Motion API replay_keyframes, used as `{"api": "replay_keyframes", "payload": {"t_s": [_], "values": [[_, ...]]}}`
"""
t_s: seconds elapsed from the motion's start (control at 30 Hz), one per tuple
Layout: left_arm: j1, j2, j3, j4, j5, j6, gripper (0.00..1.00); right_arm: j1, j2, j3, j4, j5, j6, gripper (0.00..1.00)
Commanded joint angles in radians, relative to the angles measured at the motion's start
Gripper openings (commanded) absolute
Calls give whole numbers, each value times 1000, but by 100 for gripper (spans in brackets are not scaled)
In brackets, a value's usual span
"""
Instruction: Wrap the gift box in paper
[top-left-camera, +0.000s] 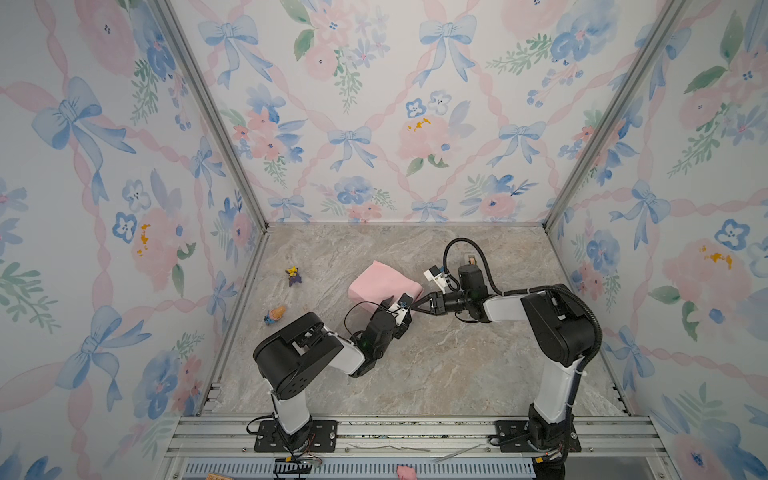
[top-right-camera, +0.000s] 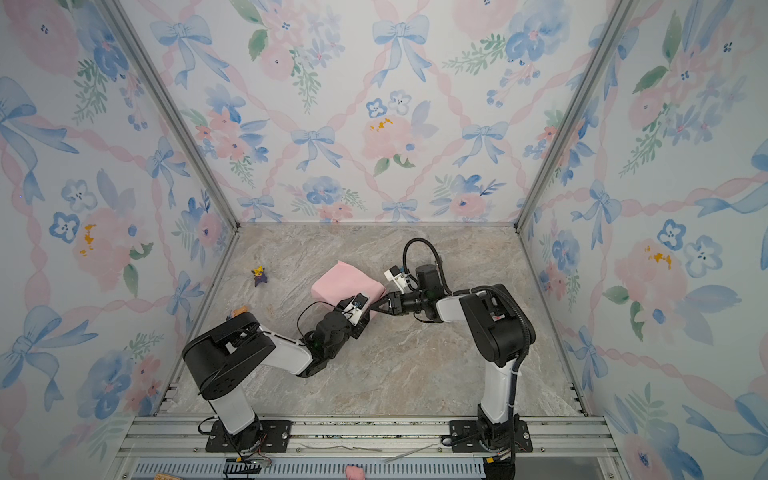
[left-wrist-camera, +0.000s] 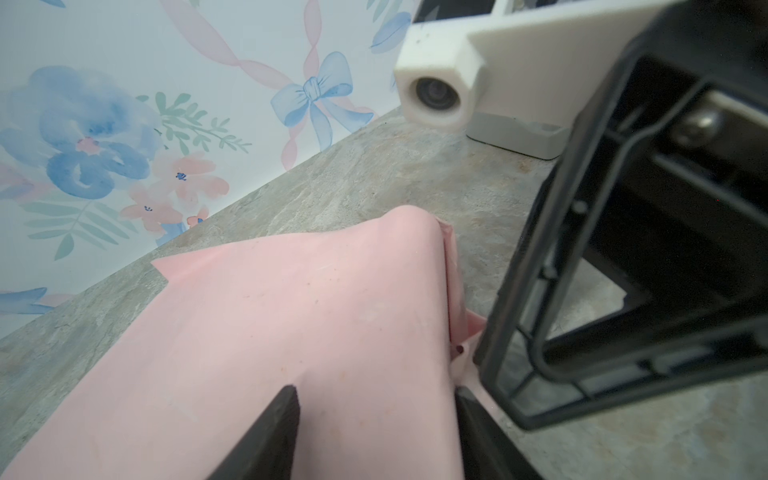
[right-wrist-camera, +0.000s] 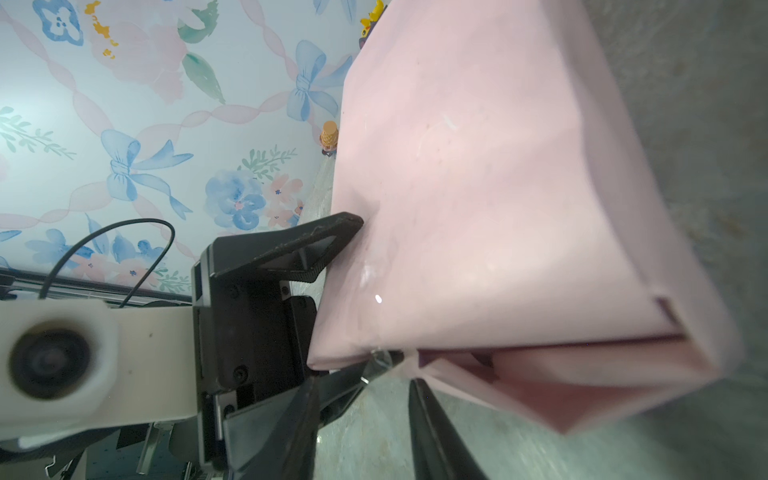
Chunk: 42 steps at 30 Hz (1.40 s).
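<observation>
**Gift box:** not visible itself. It is covered by the paper (top-left-camera: 380, 284), pale pink face outward, forming one squarish parcel.

**Location:** middle of the marble-patterned counter (top-left-camera: 457, 365) in both top views, set cornerwise to the frame. The right wrist view shows one end of the parcel with its flaps folded in but gaping.

**Left end effector** (left-wrist-camera: 376, 390): at the parcel's lower corner in the top views. It is pinching the wrapped edge. One finger (right-wrist-camera: 332, 226) presses onto the top face of the paper, and the other lies along the side.

**Right end effector** (right-wrist-camera: 388, 378): reaches in from the right of the frame. Its fingers are parted, with counter showing between them, and the tips sit just beside the folded end, close to the left end effector.

**Other items:**
- Yellow-and-purple toy figure (top-left-camera: 294, 275), left of the parcel and apart from it.
- Orange-and-blue toy figure (top-left-camera: 275, 314), lower left of the parcel and apart from it.
- Tape dispenser (top-left-camera: 471, 259), upper right of the parcel, mostly hidden behind the right arm.
</observation>
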Motion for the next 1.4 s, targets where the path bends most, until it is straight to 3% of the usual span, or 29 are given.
{"api": "replay_keyframes", "payload": {"t_s": [0.0, 0.33, 0.7, 0.87, 1.37], "values": [[10, 65, -60, -269, 32, -64, 60, 21, -6, 39, -157, -15, -111, 38], [9, 69, -55, -269, 36, -62, 60, 17, -23, 102, -439, 64, -267, 27], [9, 66, -55, -269, 35, -63, 60, 1, -75, 94, -442, 47, -243, 22], [9, 66, -58, -269, 36, -63, 60, -3, -120, 89, -471, 46, -255, 12], [10, 67, -57, -271, 35, -64, 60, 16, -43, 156, -381, 68, -185, 4]]}}
